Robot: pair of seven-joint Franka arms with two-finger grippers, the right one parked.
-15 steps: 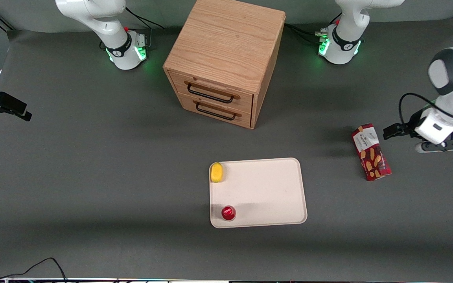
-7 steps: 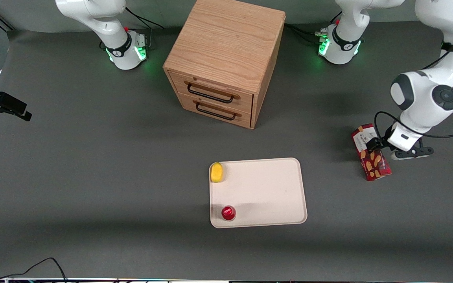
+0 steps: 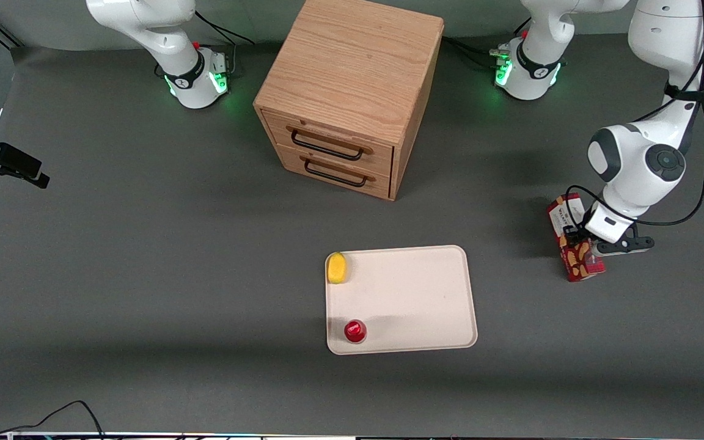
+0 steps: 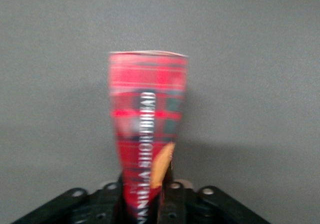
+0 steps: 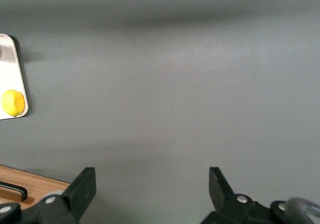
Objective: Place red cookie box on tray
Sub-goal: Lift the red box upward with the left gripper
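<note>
The red cookie box (image 3: 577,244) stands upright on the grey table toward the working arm's end, well apart from the cream tray (image 3: 413,299). My left gripper (image 3: 583,237) is down over the middle of the box. In the left wrist view the box (image 4: 147,119) runs between the two black fingers (image 4: 172,194), which are closing on its sides. The box still rests on the table.
A yellow lemon-like item (image 3: 337,267) and a small round red object (image 3: 355,331) sit on the tray's edge nearest the parked arm. The wooden drawer cabinet (image 3: 352,91) stands farther from the front camera than the tray.
My left arm has come almost straight down, bringing the gripper from high above the box to low over it. The box has hardly shifted.
</note>
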